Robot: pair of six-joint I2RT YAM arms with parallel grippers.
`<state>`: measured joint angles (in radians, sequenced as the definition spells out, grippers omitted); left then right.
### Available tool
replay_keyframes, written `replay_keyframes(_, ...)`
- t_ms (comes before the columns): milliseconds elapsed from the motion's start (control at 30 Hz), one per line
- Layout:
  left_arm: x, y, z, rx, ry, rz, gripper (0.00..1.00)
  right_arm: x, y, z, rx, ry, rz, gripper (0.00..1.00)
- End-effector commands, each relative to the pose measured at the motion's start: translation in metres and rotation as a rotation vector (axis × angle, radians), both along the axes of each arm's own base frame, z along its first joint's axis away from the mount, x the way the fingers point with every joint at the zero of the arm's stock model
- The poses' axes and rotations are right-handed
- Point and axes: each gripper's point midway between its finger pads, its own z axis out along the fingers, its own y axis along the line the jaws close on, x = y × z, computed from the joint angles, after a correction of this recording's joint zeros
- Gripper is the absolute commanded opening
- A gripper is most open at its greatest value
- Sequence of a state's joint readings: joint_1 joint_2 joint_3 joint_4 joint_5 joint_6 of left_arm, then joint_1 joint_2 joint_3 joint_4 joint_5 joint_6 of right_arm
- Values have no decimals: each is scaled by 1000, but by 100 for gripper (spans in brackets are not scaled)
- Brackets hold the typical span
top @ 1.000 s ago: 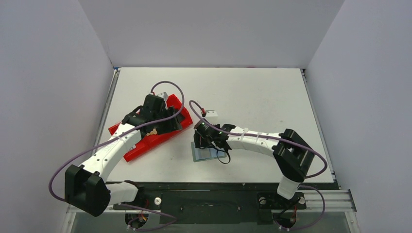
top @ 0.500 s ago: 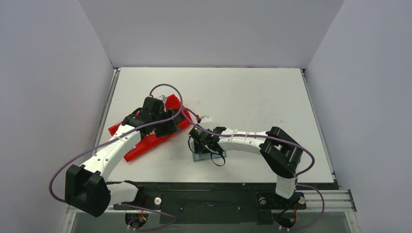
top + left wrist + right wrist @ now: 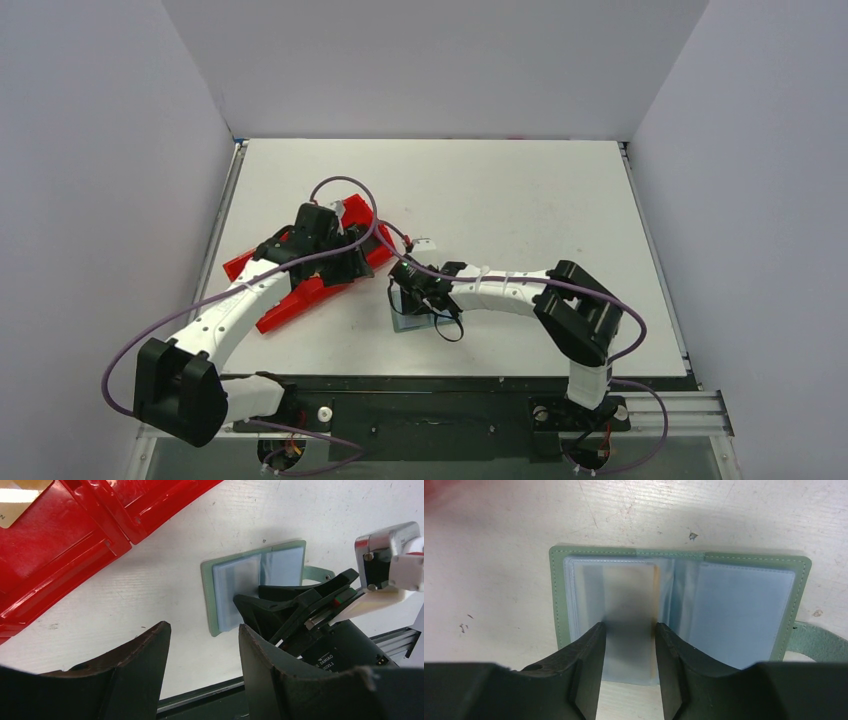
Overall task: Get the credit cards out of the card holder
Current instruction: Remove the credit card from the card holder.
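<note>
The grey-green card holder [image 3: 744, 605] lies open and flat on the table, showing clear plastic sleeves; it also shows in the top view [image 3: 408, 320] and the left wrist view [image 3: 250, 572]. A card with a tan edge [image 3: 655, 590] sits inside the left sleeve. My right gripper [image 3: 627, 627] is open, its fingertips [image 3: 594, 635] resting on that left sleeve, with nothing gripped. My left gripper [image 3: 202, 627] is open and empty, hovering over bare table between the tray and the holder. A tan-yellow card [image 3: 20, 500] lies in the red tray.
The red three-compartment tray [image 3: 285, 305] lies at an angle on the left of the table, partly under my left arm. The holder's tab [image 3: 819, 640] sticks out on its right. The table's near edge runs just below the holder.
My right gripper has moved a little down and settled onto the holder's left sleeve. My left gripper has shifted slightly toward the near edge, still open.
</note>
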<state>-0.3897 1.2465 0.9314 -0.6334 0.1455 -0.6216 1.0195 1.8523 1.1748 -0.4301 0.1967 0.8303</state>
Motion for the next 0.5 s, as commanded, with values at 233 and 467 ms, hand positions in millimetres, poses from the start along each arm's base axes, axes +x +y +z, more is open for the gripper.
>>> replay_keyframes(233, 6, -19, -7, -100, 4, -24, 50, -13, -23, -37, 93, 127, -50, 12)
replay_keyframes(467, 2, -41, -20, -164, 47, -51, 50, -13, -25, -40, 227, 180, -58, 0)
